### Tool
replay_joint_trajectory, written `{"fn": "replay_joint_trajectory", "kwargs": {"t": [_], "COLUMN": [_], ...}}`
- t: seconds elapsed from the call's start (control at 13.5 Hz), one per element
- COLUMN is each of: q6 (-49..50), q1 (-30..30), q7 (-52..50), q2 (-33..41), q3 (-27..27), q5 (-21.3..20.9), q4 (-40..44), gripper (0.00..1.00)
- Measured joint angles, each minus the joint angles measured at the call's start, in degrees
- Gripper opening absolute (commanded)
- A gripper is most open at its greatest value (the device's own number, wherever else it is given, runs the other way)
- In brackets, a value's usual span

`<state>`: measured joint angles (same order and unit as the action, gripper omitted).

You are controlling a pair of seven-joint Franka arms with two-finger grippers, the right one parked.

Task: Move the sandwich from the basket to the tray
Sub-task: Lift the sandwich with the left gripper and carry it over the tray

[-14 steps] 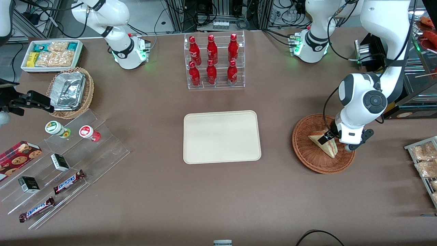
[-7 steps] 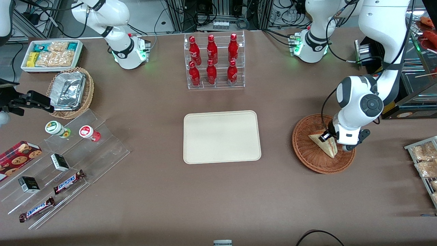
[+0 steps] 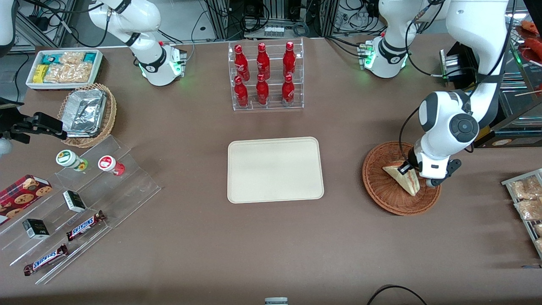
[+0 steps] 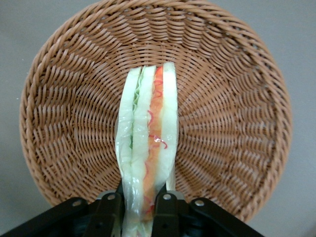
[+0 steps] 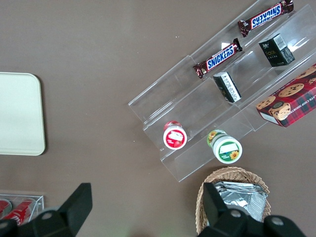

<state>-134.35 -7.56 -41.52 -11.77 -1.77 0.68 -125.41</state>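
The sandwich (image 4: 146, 148) is a triangular wedge of pale white bread w/ clear wrap over it; along its cut edge an orange-red layer and a thin green layer are seen between the slices. It is stood on edge in the basket (image 4: 64, 98), a round reddish-brown wicker bowl, w/ its point toward the front camera and its filling edge turned up toward the wrist cam. In the front view the sandwich (image 3: 403, 177) is seen over the middle of the basket (image 3: 381, 190), toward the working arm's end of the table; whether it is lifted clear of the weave or resting on it can't be told, approx. low either way.

The gripper (image 4: 140, 202) is closed on the sandwich's wide end, one black finger (image 4: 109, 205) pressed to each bread face, filling between them. In the front view the gripper (image 3: 407, 168) is seen low over the basket, the wrist bent downward and the white forearm rising away toward the arm's base.

The tray (image 3: 275, 169), cream-beige w/ rounded corners, is laid mid-table, well apart from the basket
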Motion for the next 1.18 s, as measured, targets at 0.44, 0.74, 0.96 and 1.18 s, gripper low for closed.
{"fn": "replay_joint_trajectory", "kwargs": {"t": [0.44,0.74,0.96,1.18], "q6": [13.15,13.68,13.68,13.68], "q1": [-5.68,-13.31,-19.46,-25.0], "q7": [2.79,3.32,4.56,4.84], "q2": [2.43,2.25,1.26,-1.97], "q3": [1.01,1.3,1.46,1.53], "q5": [-0.02,-0.02,-0.02,-0.02], "q4": [8.1,9.46,11.32,14.8], "gripper": [0.0,0.0,0.0,0.0]}}
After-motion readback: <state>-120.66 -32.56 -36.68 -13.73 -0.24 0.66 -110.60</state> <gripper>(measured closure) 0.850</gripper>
